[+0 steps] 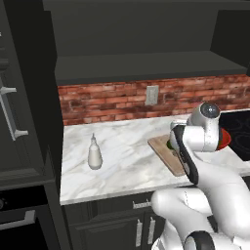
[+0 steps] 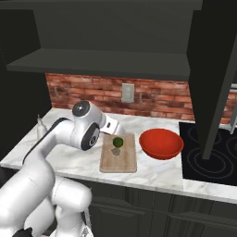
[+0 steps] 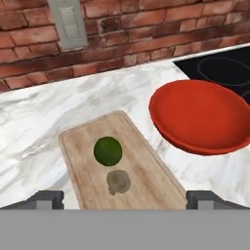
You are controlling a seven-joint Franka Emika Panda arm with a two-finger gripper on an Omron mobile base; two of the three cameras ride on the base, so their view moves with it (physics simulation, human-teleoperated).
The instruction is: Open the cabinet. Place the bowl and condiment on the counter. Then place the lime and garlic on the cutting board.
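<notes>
The lime [image 3: 107, 151] and the brownish garlic [image 3: 118, 181] lie side by side on the wooden cutting board [image 3: 146, 176]; both also show in the right base view, lime [image 2: 118, 142] and garlic [image 2: 116, 151]. My gripper [image 3: 126, 199] hovers over the board's near end, open, with nothing between its fingertips [image 3: 46, 199]. The red bowl [image 2: 161, 143] sits on the marble counter [image 1: 122, 151] just right of the board. Far to the left stands the white condiment [image 1: 94, 154] bottle, upright. The cabinet [image 1: 146, 68] overhead is open, one door [image 2: 210, 69] swung out at right.
A black stovetop [image 2: 208, 157] borders the bowl on the right. A brick backsplash with a wall outlet [image 3: 68, 22] runs behind the counter. A tall dark side cabinet [image 1: 19, 122] stands at the left. My arm [image 2: 69, 134] arches over the counter left of the board.
</notes>
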